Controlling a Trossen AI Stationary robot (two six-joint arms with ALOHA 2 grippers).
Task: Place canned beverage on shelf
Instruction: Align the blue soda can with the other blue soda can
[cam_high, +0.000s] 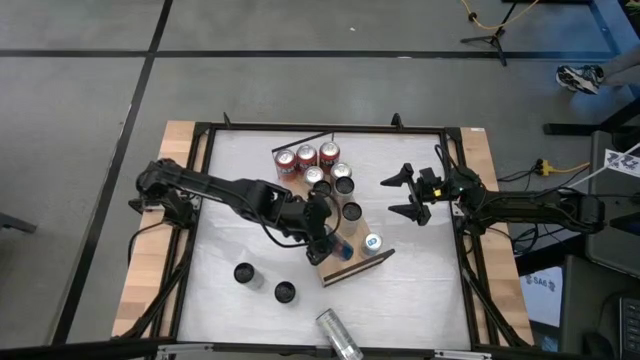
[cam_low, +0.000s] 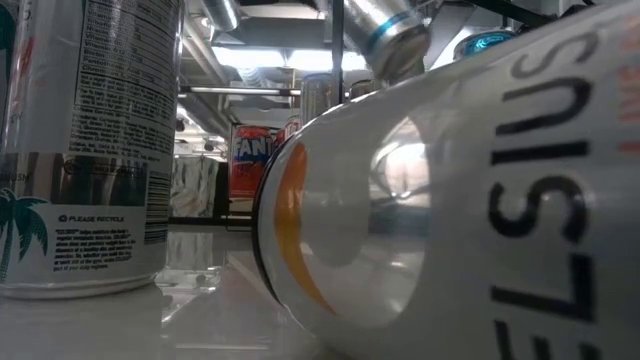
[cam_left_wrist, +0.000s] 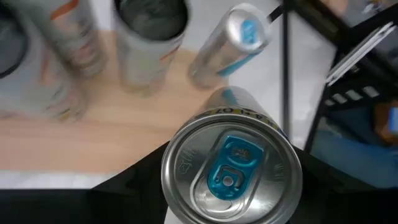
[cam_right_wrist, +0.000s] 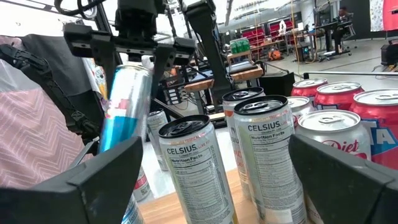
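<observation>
Left gripper (cam_high: 322, 236) clamps a tall slim blue-and-silver can (cam_right_wrist: 122, 109) with a blue pull tab, fingers closed on its sides; the can is tilted and sits over the near end of the long light-brown wooden shelf board (cam_high: 352, 263). From the left wrist view the can top (cam_left_wrist: 231, 167) fills the space between the dark fingers, wood surface beyond it.

On the shelf: another slim silver can with blue tab (cam_high: 372, 242) near the board's end, dark-topped white Celsius cans (cam_high: 351, 211) in a row toward the middle, and red soda cans (cam_high: 306, 155) clustered at the far end by the thin black rail (cam_high: 301, 141).

Off the shelf on the white tabletop (cam_high: 420, 290): two upright dark-topped cans (cam_high: 244, 273), and one silver can lying on its side (cam_high: 338, 334) at the table's front edge.

Right gripper (cam_high: 410, 193) hovers beside the shelf, well clear of the cans, fingers spread wide, empty.
</observation>
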